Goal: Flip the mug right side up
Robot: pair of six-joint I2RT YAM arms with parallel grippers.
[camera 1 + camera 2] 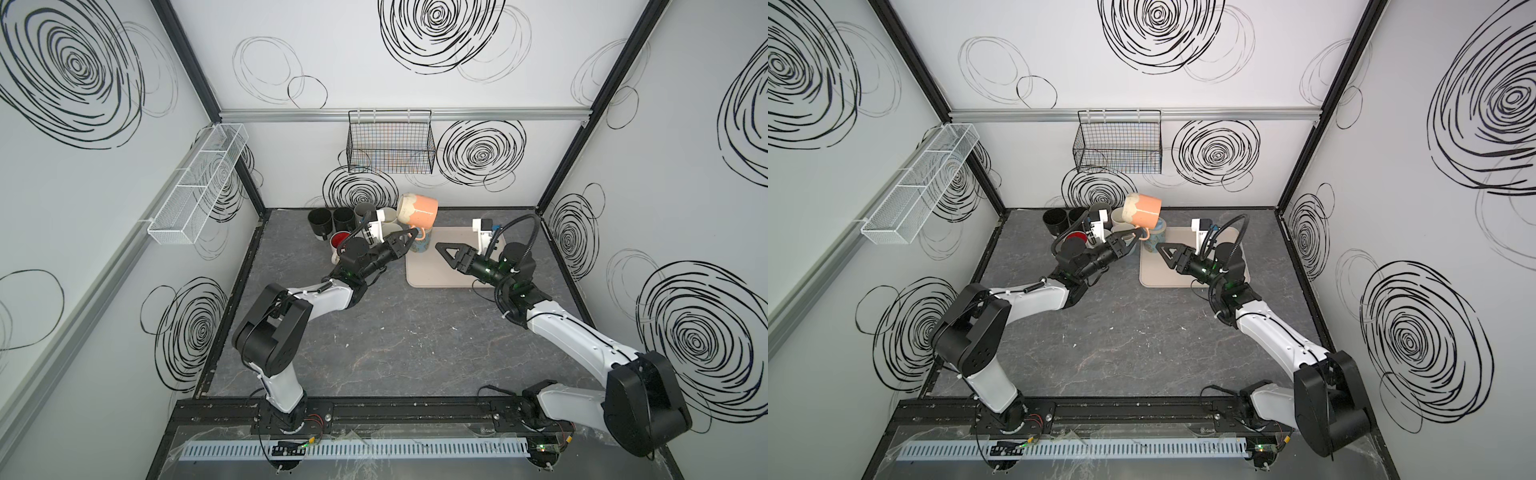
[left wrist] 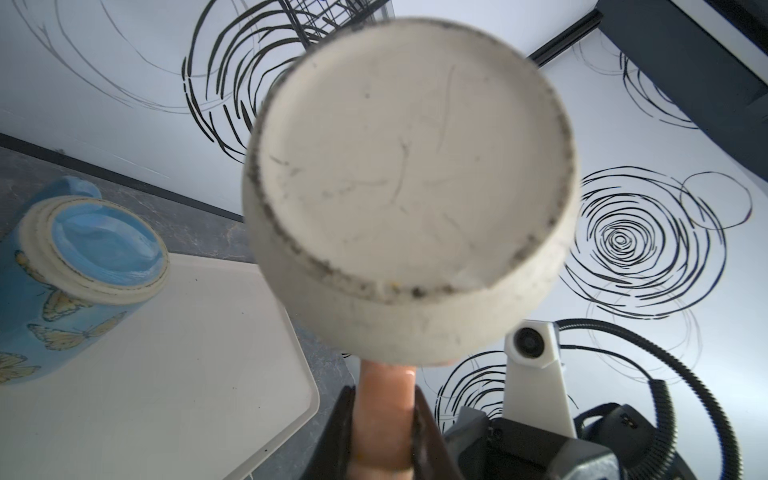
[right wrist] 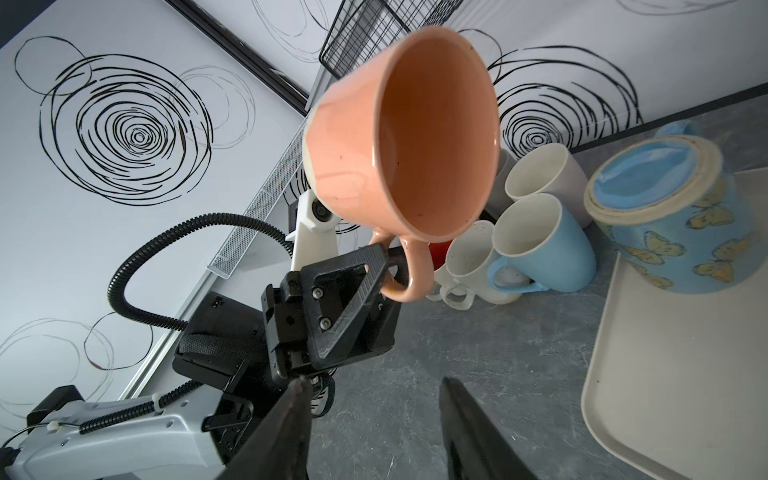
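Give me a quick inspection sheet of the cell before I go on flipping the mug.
Surface: dark marbled table, beige tray at right rear.
Job's things: orange mug in the air, on its side; butterfly mug upside down on the tray.
Clutter: spare mugs bunched at rear left.
Grippers: left gripper shut on the orange mug's handle; right gripper open, empty, above the tray.
Cables: black hose arching over each wrist.
Surroundings: wire basket on back wall, mesh basket on left wall.
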